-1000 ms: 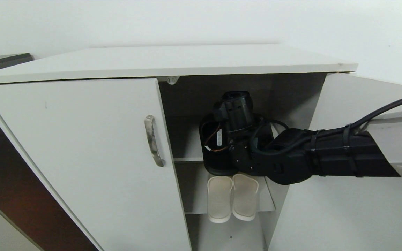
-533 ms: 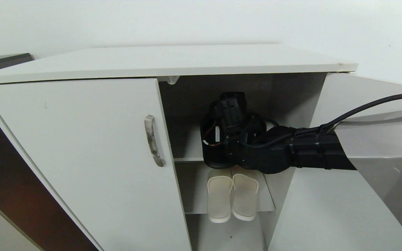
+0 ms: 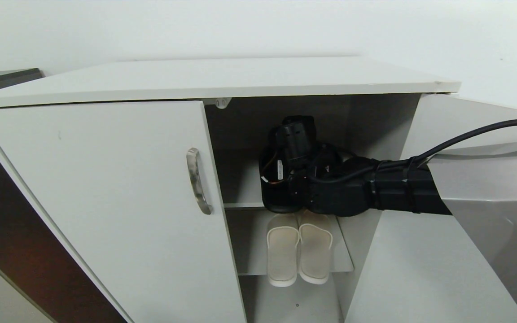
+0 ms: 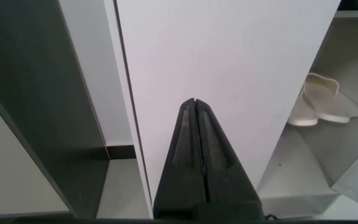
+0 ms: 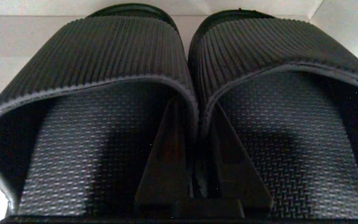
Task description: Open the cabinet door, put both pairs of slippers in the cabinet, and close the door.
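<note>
The white cabinet (image 3: 222, 78) has its right door (image 3: 424, 260) swung open. A pair of white slippers (image 3: 299, 251) lies side by side on the middle shelf, also seen as white slippers (image 4: 322, 102). My right arm (image 3: 375, 193) is inside the upper compartment. Its gripper (image 5: 195, 124) is shut on the black slippers (image 5: 117, 93), pinching the two inner walls together. The black slippers (image 3: 274, 199) sit at the front of the upper shelf (image 3: 240, 199); whether they rest on it I cannot tell. My left gripper (image 4: 195, 109) is shut and empty, facing the closed left door (image 4: 229, 62).
The left door (image 3: 106, 202) is closed, with a metal handle (image 3: 197, 180) at its right edge. The bottom compartment (image 3: 294, 300) below the white slippers holds nothing visible. A dark panel (image 3: 2, 78) stands left of the cabinet.
My right arm has pushed deeper into the upper compartment with the black slippers, most of it in the first half second. The white slippers and both doors have stayed put.
</note>
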Controlling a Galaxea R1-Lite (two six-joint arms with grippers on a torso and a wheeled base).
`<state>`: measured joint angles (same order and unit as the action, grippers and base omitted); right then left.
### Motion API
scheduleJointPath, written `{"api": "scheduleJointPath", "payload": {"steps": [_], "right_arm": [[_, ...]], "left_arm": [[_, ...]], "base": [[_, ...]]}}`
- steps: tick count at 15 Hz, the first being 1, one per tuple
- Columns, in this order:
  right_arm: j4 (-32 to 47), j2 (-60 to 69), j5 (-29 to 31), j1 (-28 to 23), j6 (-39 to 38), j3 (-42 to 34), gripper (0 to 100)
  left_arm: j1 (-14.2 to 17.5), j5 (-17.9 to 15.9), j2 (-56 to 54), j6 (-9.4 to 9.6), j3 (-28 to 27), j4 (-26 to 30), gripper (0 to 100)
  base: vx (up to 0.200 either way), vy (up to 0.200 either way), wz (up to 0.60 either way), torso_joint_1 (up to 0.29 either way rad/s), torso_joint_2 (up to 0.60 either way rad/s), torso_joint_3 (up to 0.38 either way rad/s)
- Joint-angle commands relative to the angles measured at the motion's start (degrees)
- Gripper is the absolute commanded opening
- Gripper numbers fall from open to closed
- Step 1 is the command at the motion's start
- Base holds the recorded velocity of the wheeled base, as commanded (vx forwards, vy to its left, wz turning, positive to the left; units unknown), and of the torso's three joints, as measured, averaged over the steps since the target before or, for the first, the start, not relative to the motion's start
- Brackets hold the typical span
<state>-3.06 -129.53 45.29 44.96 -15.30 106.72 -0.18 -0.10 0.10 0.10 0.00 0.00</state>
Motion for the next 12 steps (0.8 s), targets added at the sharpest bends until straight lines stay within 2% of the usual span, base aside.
{"api": "scheduleJointPath", "payload": {"steps": [1,6,7,12], "right_arm": [[0.3,-0.3,0.0,-0.1,-0.1,0.1,0],[0.4,-0.8,0.0,-0.1,-0.1,0.2,0],[0.4,-0.9,0.0,-0.1,-0.1,0.2,100],[0.3,1.6,0.2,0.7,-0.3,-2.4,100]], "left_arm": [[0.0,0.0,0.1,-0.01,0.0,0.0,0],[0.0,0.0,0.1,-0.01,0.0,0.0,0],[0.0,0.0,0.1,-0.01,0.0,0.0,0],[0.0,0.0,0.1,-0.01,0.0,0.0,0]], "base": [[0.0,0.0,0.0,0.0,0.0,0.0],[0.0,0.0,0.0,0.0,0.0,0.0],[0.0,0.0,0.0,0.0,0.0,0.0],[0.0,0.0,0.0,0.0,0.0,0.0]]}}
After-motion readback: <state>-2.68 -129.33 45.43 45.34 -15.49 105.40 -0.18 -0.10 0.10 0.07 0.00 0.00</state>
